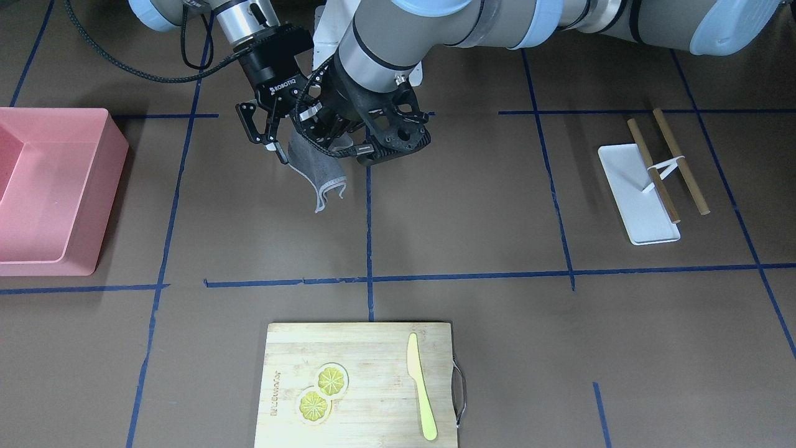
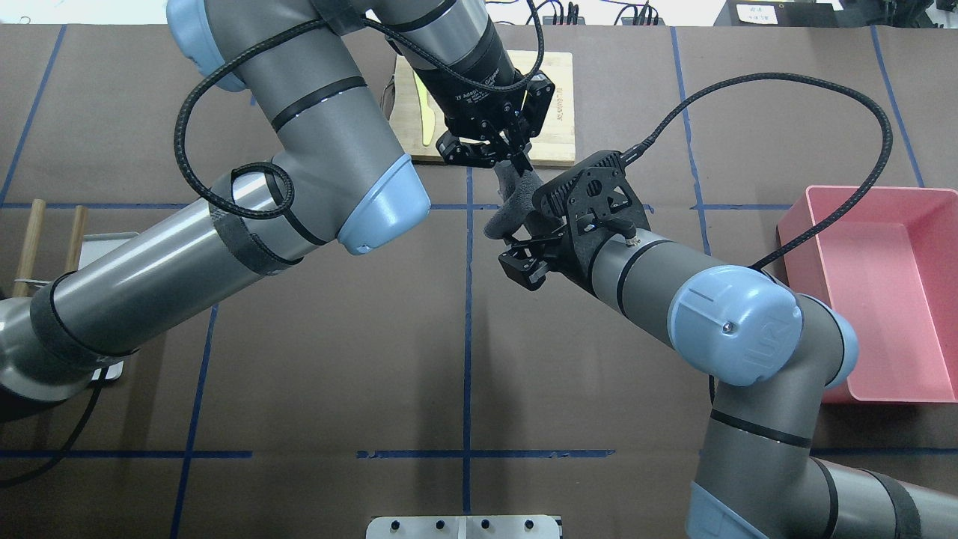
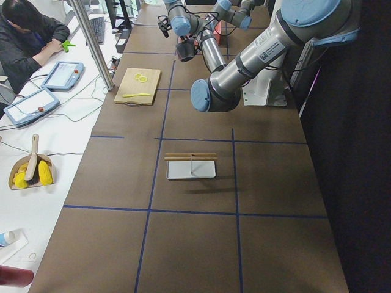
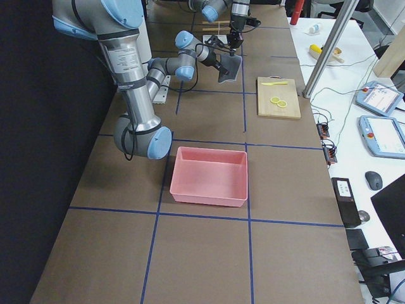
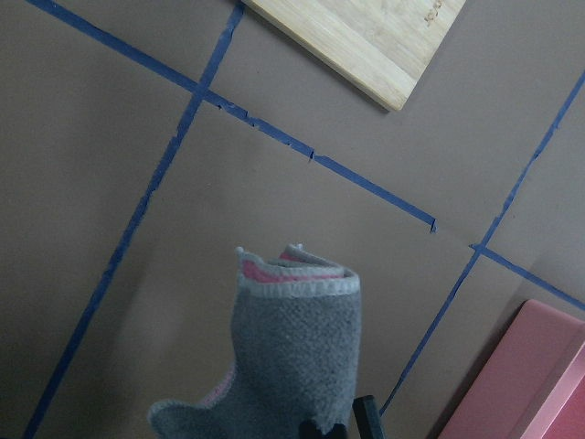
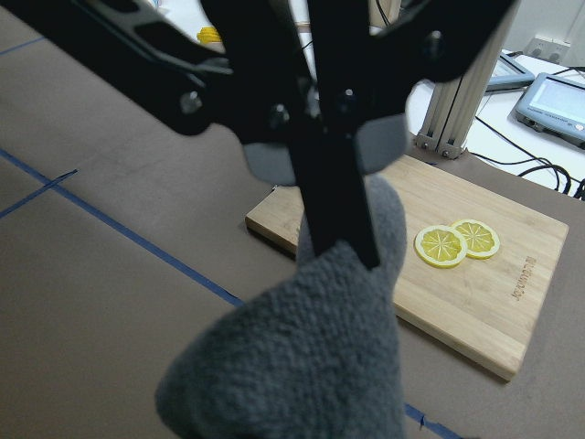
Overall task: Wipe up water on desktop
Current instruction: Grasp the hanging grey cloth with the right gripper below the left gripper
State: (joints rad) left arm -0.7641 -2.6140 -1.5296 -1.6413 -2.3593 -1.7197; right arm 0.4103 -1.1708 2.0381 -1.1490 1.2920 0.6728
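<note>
Front-facing exterior view, left to right. A pink bin point(image 1: 106, 193) sits at the left edge. Upper centre-left, the right gripper point(image 1: 268, 148), lettered ROBOTIQ, points down with its fingers point(image 1: 250, 124) pinched together on a grey cloth. Just right, the left gripper point(image 6: 338, 233) hides behind its camera mount point(image 1: 398, 130). The right wrist view shows the right gripper's fingers pinched together on the cloth's top. The desktop point(image 1: 466, 218), brown with blue tape lines, lies below all the fingers, apart from them. Lower centre, a bamboo board point(image 1: 373, 348) bears engraved lettering too small to read. At right, two sticks point(image 1: 684, 165) rest by a white tray point(image 1: 634, 193).
</note>
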